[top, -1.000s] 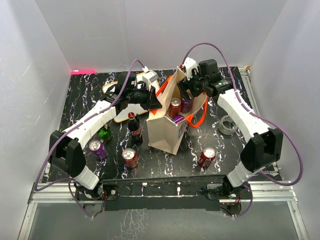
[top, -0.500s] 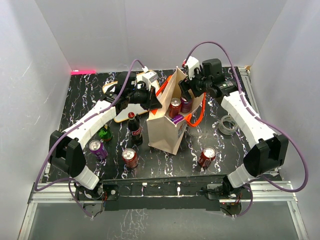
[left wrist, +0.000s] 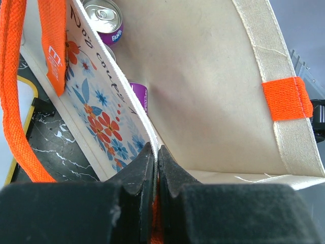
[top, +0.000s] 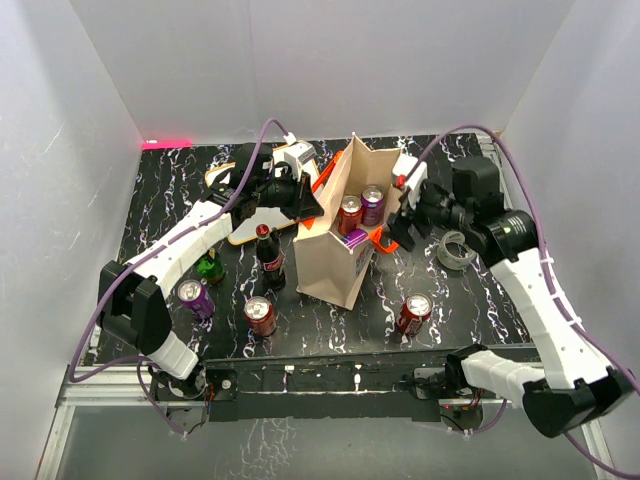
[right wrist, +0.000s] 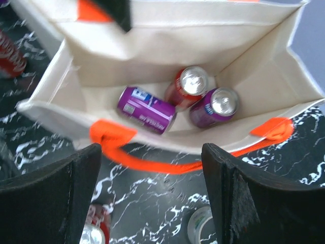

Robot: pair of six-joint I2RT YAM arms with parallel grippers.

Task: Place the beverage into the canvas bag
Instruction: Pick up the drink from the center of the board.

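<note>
The canvas bag stands mid-table with its mouth wide, orange handles hanging at both sides. Inside it are a red can, an upright purple can and a purple can lying on its side. My left gripper is shut on the bag's rim at its left side; in the left wrist view the jaws pinch the fabric edge. My right gripper hangs open and empty just right of the bag, above the orange handle.
On the table stand a red can, another red can, a purple can, a cola bottle and a green bottle. A tape roll lies at the right. A framed white board lies behind the left arm.
The right arm has drawn back from over the bag's mouth, to the right and nearer, its gripper still open. The left gripper has kept its hold on the rim.
</note>
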